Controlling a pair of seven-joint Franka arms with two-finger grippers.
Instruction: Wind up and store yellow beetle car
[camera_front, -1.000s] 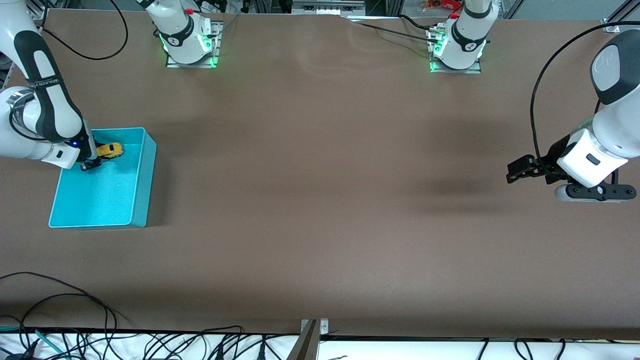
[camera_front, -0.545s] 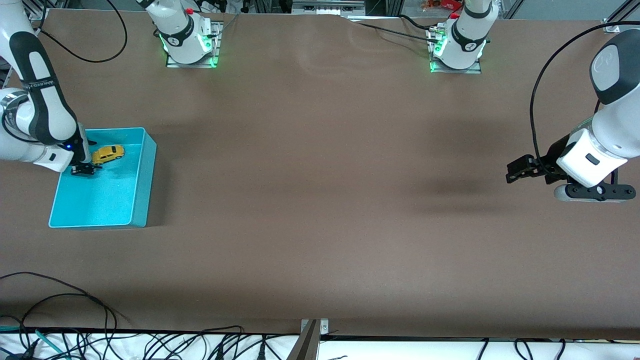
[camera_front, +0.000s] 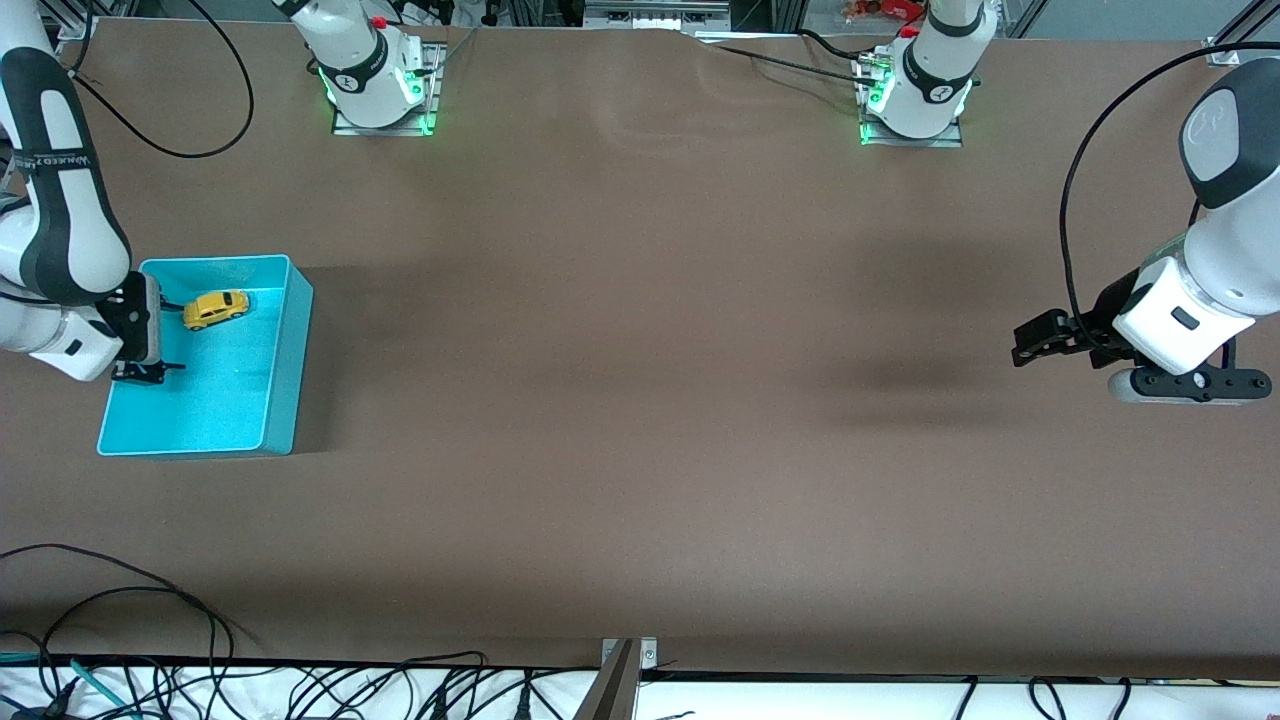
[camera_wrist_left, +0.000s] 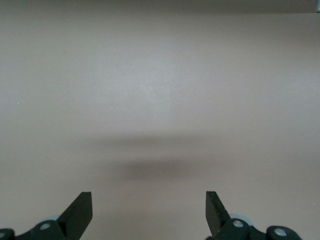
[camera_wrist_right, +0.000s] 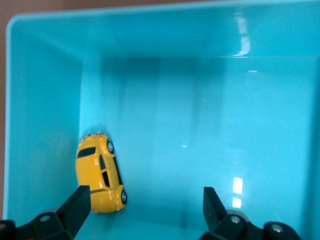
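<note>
We see the yellow beetle car (camera_front: 215, 309) lying in the turquoise bin (camera_front: 283, 370), right claw (camera_front: 140, 335) wide open and empty above; left claw (camera_front: 1035, 340) waits open, empty, over the worktop (camera_front: 640, 400).

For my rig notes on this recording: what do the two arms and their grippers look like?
Both arms are glossy white with rounded dark grey joint sections; their bases glow green. The right arm carries small white lettering on a dark band, and a blue light shows near its wrist. Black cables loop along each arm. The right gripper and left gripper are black, with two flat, wedge-tipped fingers each.
</note>
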